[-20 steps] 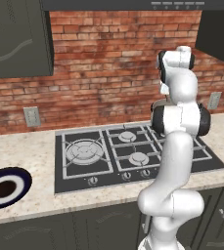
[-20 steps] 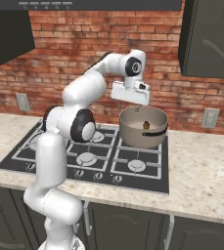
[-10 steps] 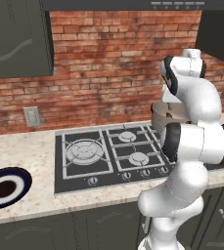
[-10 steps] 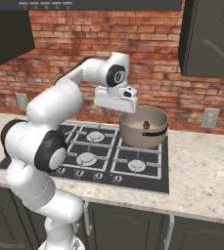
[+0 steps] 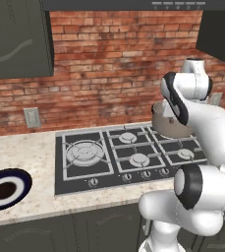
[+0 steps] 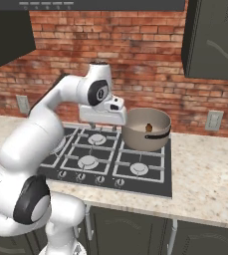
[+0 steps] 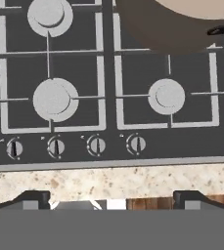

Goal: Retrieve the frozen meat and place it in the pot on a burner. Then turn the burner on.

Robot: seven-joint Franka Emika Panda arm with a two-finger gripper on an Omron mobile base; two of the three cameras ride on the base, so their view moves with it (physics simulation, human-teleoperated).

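The grey metal pot [image 6: 146, 133] stands on the back right burner of the gas stove [image 6: 150, 172]. The frozen meat [image 6: 149, 127], a small reddish-brown chunk, lies inside it. My gripper [image 6: 103, 119] hangs to the left of the pot, above the middle burners, pointing down. In the hand view the gripper [image 7: 111, 197] is open and empty, its fingertips [image 7: 35, 197] far apart over the counter's front edge. The pot [image 7: 182, 29] shows at the top of that view, with one dark handle [image 7: 221, 30]. A row of several knobs [image 7: 97, 145] runs along the stove's front. My arm partly hides the pot [image 5: 169, 127] in the left base view.
A white plate with a dark blue rim and dark centre [image 5: 5, 189] lies on the counter left of the stove. A brick wall backs the counter, with dark cabinets above and outlets [image 6: 213, 120] on the wall. Speckled counter [image 6: 205, 174] extends right of the stove.
The arm has swung the hand from above the pot to the left and toward the stove's front. The meat stays in the pot and the gripper is empty.
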